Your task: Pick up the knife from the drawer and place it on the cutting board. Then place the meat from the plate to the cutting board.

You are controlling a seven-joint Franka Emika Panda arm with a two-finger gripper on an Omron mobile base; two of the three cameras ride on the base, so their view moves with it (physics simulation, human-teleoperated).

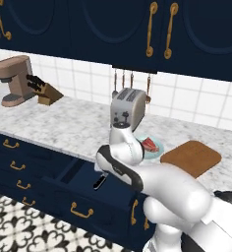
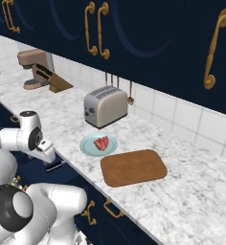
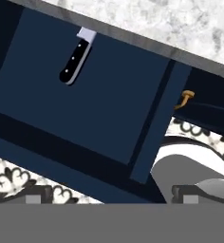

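Jaws are hanging over the open drawer (image 3: 85, 95), looking down into it. Just the two small finger tips are poking up at the bottom of the hand view, so I cannot tell how wide the jaws are standing, and they are holding nothing.

Far ahead of the jaws in that view, the knife (image 3: 75, 60) is lying flat on the drawer's blue floor, well apart from them. Its long side is running on a slant. The black handle is pointing back toward the jaws and a little to the left. The grey blade is pointing away, up toward the worktop (image 3: 180, 23) edge, and most of the blade is hiding under that edge.

In the left base view the knife (image 1: 99, 182) is showing as a dark sliver in the drawer (image 1: 76, 179), just below the white arm.

Up on the worktop (image 2: 62, 124), the meat (image 2: 102, 143) is sitting on the plate (image 2: 89, 146). The cutting board (image 2: 133, 167) is lying just beside the plate, with nothing on it. A toaster (image 2: 105, 105) is standing behind the plate.
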